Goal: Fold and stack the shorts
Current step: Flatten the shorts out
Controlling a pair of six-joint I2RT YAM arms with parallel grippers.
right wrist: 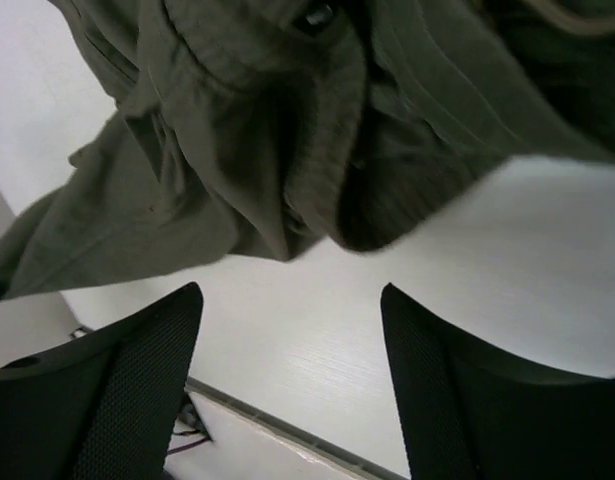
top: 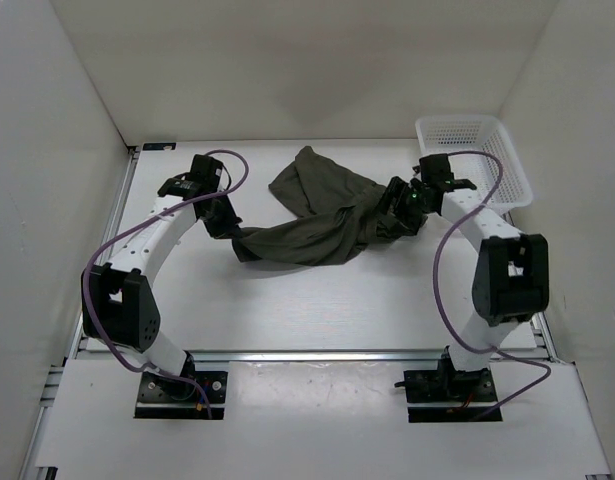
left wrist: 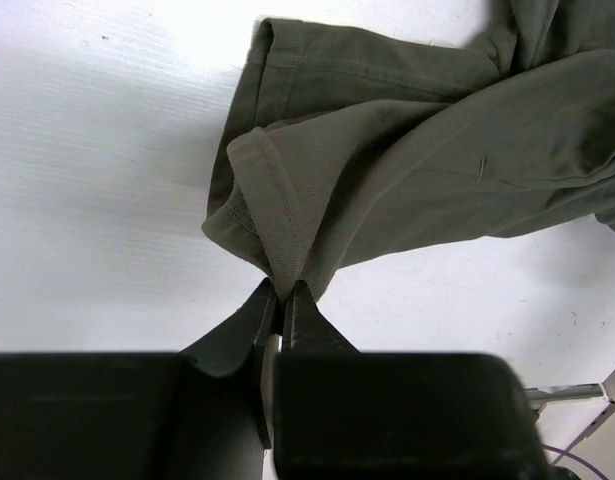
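Table (top: 317, 310): holds all items below
Shorts (top: 312, 215): on the table, mid-depth, centre, stretched left to right with one part reaching toward the far side
Left gripper (left wrist: 282, 300): at the shorts' left end, touching the hem
Right gripper (right wrist: 292, 300): at the shorts' right end, just above the cloth
Basket (top: 462, 120): far right corner, behind the right gripper, apart from the shorts

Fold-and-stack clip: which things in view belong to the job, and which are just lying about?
Job in hand:
shorts
left claw, shut on a hem corner of them
right claw, open, holding nothing, just off the fabric

Lying about:
white mesh basket, at the table's far right corner
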